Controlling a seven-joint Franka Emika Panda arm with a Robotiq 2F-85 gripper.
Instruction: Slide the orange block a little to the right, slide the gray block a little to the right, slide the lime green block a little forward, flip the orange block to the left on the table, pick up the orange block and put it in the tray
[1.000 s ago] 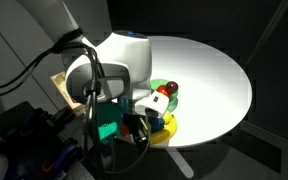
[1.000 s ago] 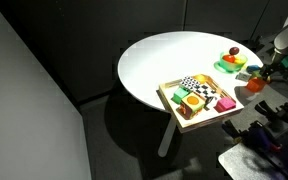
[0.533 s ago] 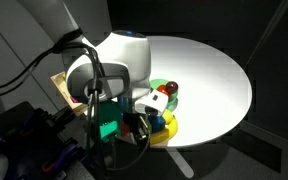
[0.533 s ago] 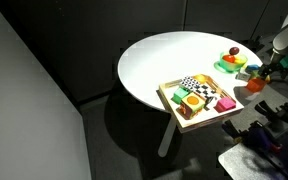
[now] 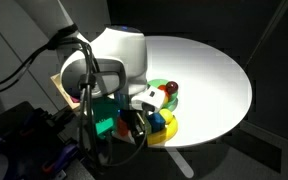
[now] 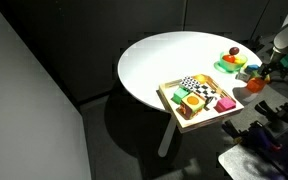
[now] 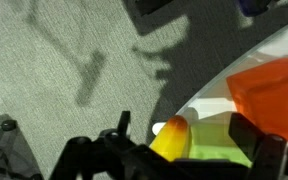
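- The round white table [image 6: 154, 55] carries the tray [image 6: 170, 106] near its edge in an exterior view.
- The orange block [image 6: 192, 100] lies outside the tray, near the gripper.
- A green bowl [image 6: 227, 67] sits to the right of the tray.
- The gripper [image 7: 174, 163] hangs at the table's edge, jaws spread, gripping nothing.

This looks like a robotics lab or test cell. A plain round white table [image 6: 174, 55] stands on grey speckled office carpet [image 7: 44, 60], closed in by dark panels [image 6: 34, 100] in place of room walls. The robot arm [image 5: 119, 55] trails loose black cables [image 5: 84, 95], and more dark gear [image 6: 269, 135] crowds the table's edge. On the table sits a tray [image 6: 170, 107] of bright toys [image 6: 194, 95], laid out like test props.
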